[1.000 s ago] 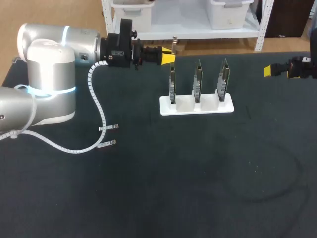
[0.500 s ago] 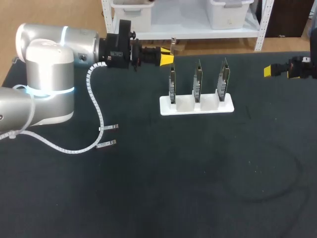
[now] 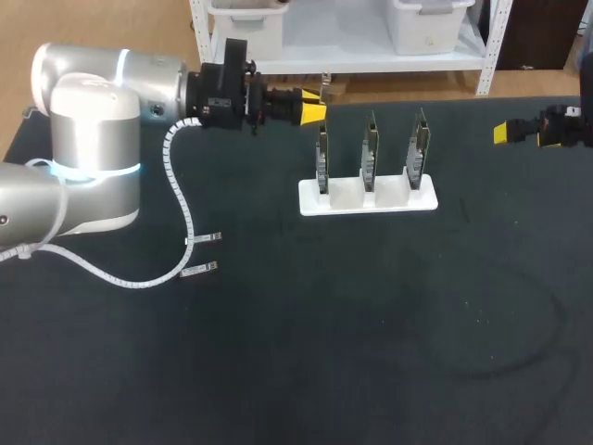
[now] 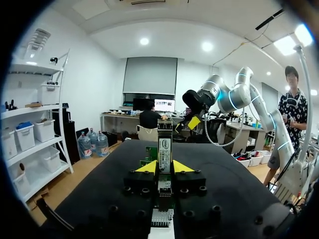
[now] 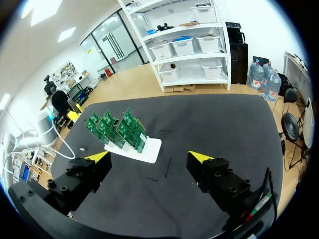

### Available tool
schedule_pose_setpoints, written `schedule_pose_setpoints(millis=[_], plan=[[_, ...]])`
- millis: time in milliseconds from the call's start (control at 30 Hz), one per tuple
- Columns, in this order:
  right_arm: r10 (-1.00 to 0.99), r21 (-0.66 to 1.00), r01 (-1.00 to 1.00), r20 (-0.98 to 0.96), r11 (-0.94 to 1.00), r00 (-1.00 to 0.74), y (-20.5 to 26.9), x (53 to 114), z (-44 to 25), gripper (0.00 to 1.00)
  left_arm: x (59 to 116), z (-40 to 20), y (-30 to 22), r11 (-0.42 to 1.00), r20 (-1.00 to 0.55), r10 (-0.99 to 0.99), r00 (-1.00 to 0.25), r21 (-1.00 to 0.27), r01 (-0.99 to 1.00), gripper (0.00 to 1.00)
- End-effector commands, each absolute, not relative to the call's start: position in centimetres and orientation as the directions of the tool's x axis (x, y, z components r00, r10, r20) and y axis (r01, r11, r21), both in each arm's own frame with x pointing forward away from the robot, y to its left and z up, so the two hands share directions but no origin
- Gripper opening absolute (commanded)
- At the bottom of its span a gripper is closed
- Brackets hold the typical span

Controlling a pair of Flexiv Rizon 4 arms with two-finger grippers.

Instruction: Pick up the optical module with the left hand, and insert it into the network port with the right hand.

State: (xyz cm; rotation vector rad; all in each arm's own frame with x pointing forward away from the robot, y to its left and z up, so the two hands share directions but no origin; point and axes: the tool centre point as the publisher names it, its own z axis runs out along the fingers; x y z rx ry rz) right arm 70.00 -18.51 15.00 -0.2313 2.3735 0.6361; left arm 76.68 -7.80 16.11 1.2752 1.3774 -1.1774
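My left gripper (image 3: 316,111) hovers over the table's far left part, pointing toward the boards and shut on the optical module (image 3: 324,89), a slim metal bar with a white label. In the left wrist view the module (image 4: 165,148) runs out between the yellow tips of that gripper (image 4: 165,167). Three green circuit boards (image 3: 371,148) stand upright in a white holder (image 3: 347,197), just right of the left gripper. I cannot make out their ports. At the far right edge my right gripper (image 3: 501,133) stands open and empty, well away from the boards (image 5: 114,128), its tips wide apart (image 5: 149,157).
The left arm's white corrugated cable (image 3: 182,209) droops onto the dark mat, with two small clips (image 3: 202,255) lying left of the holder. In the left wrist view my right arm (image 4: 219,93) shows far ahead across the table.
The left wrist has shifted very slightly with the module still in its grip. The right arm and the boards have stayed put.
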Motion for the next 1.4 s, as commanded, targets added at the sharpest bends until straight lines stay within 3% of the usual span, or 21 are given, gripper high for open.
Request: schedule_pose_setpoints(millis=[33,1400], plan=[[0.000,0.383,-0.321,-0.643,0.866,-0.766,-18.51,70.00,15.00,1.00,76.83,15.93,-7.86,0.015,-0.988,0.141,-0.066,-0.064,0.998,0.00],[0.000,0.383,-0.321,-0.643,0.866,-0.766,-18.51,70.00,15.00,1.00,76.86,15.84,-7.99,0.013,-0.987,0.144,-0.067,-0.066,0.998,0.00]])
